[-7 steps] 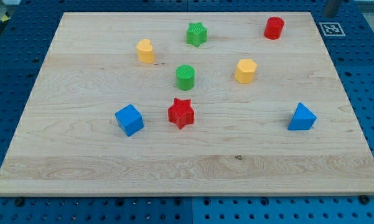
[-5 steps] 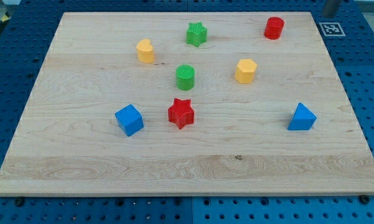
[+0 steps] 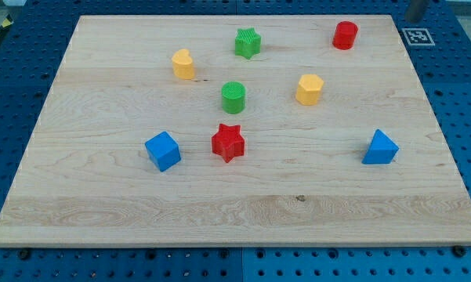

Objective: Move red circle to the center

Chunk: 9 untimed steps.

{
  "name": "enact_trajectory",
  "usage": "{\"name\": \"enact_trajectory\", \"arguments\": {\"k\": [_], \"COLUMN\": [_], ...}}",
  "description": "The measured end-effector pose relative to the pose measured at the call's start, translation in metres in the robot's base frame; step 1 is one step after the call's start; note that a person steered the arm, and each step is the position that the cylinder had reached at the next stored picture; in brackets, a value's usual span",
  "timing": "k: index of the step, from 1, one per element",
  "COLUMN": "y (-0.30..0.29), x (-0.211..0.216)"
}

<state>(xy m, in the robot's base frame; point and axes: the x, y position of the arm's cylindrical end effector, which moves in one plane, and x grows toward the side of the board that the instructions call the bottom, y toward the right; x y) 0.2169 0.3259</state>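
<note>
Wooden board point(image 3: 243, 227) on a blue perforated bench, read from the view's left to its right. At lower left stands the blue cube point(image 3: 163, 150); above it, toward the top, the yellow block point(image 3: 183, 64), its shape not clear. In the middle band you find the red star point(image 3: 228, 142), the green cylinder point(image 3: 233, 97) directly above it, and the green star point(image 3: 248, 43) near the top edge. Right of centre sits the yellow hexagonal block point(image 3: 309, 89). The red circle point(image 3: 345, 35), the block you must move, stands at the board's upper right, well apart from the centre. At far right lies the blue wedge-like block point(image 3: 380, 147).

A grey object point(image 3: 416, 9) is cut off by the view's top right corner; it is part of your arm, and your tip shows at its lower end, beyond the board's upper right corner, clear of every block and touching nothing. There are no jaws on this rig to hold a block.

Risks, as judged: the line from the red circle to the centre passes close to the yellow hexagonal block, so a straight push may knock it or jam both together. The green cylinder and red star crowd the centre and may be displaced on arrival. An off-axis contact on a round block will let it slip sideways off your tip.

Writing: none legible. A black-and-white square marker point(image 3: 417, 36) lies just beyond the board's upper right corner.
</note>
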Motion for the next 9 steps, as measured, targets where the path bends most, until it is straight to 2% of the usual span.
{"name": "enact_trajectory", "arguments": {"k": [1,2,5,7,8,9], "y": [-0.073,-0.107,-0.106,-0.066,-0.066,-0.073], "x": [0.055,0.063,0.073,0.051,0.045,0.016]}}
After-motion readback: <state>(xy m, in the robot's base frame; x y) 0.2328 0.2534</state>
